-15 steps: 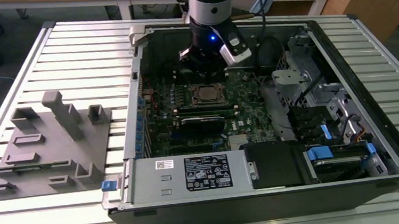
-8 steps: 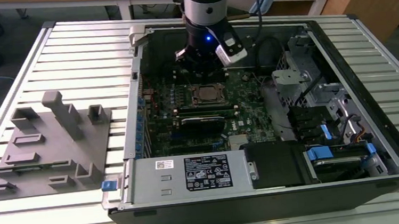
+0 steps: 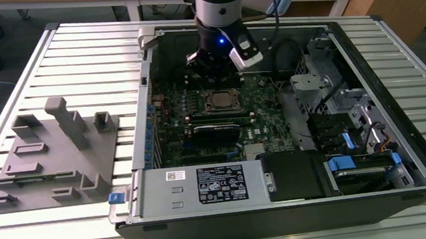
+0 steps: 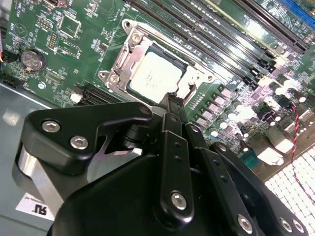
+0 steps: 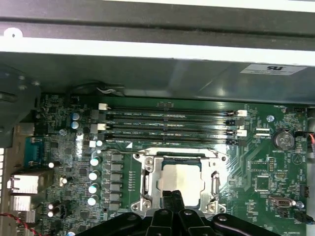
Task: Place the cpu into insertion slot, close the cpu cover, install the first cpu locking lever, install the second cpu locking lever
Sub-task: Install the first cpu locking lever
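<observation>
cpu (image 3: 224, 99) apparently seated, arm (image 3: 220, 10) nearby

cpu (image 5: 181, 181): small flat square chip with a dull silver-grey metal top. It lies level inside the slot, top side up.
slot (image 5: 141, 202): square socket with a silvery metal rim, now filled by the cpu. In the exterior view it sits in the 12 o'clock part of the green board (image 3: 266, 112).
cover (image 5: 149, 176): thin silvery metal frame, lowered flat on the slot. Its square window goes around the cpu top, and its bars lie along the chip edges.
</observation>
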